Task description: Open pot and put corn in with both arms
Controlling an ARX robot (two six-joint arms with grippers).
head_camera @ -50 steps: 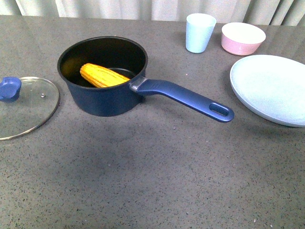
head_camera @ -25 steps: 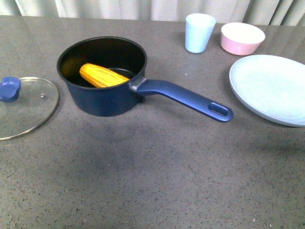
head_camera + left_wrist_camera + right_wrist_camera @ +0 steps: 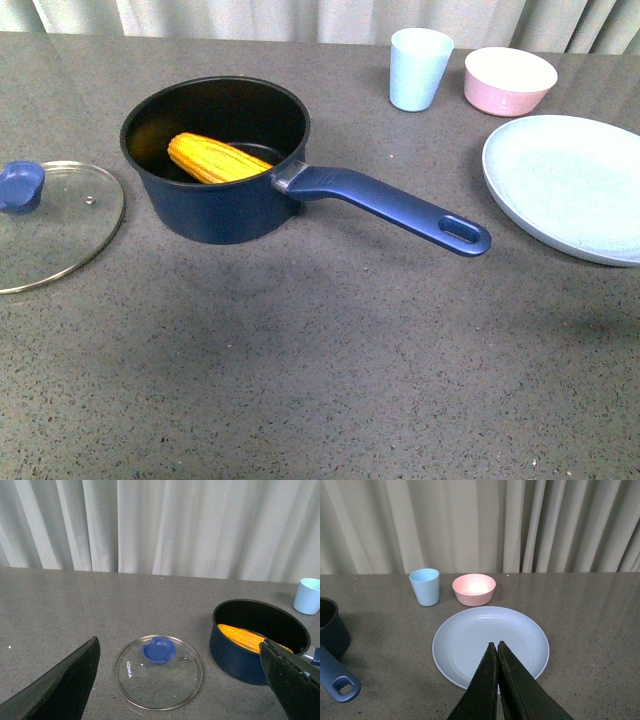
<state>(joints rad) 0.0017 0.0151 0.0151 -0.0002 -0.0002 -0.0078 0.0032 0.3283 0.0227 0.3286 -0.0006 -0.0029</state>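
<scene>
The navy pot (image 3: 215, 190) stands open on the grey table, its long handle (image 3: 390, 205) pointing right toward the front. The yellow corn (image 3: 215, 158) lies inside it, one end leaning on the rim; it also shows in the left wrist view (image 3: 245, 637). The glass lid (image 3: 50, 225) with its blue knob (image 3: 20, 185) lies flat on the table left of the pot. Neither arm shows in the front view. My left gripper (image 3: 180, 650) is open and empty, raised over the lid (image 3: 158, 671). My right gripper (image 3: 495, 644) is shut and empty, held above a plate.
A pale blue plate (image 3: 570, 185) lies at the right, seen too in the right wrist view (image 3: 470, 635). A pale blue cup (image 3: 418, 68) and a pink bowl (image 3: 510, 80) stand at the back right. Curtains hang behind the table.
</scene>
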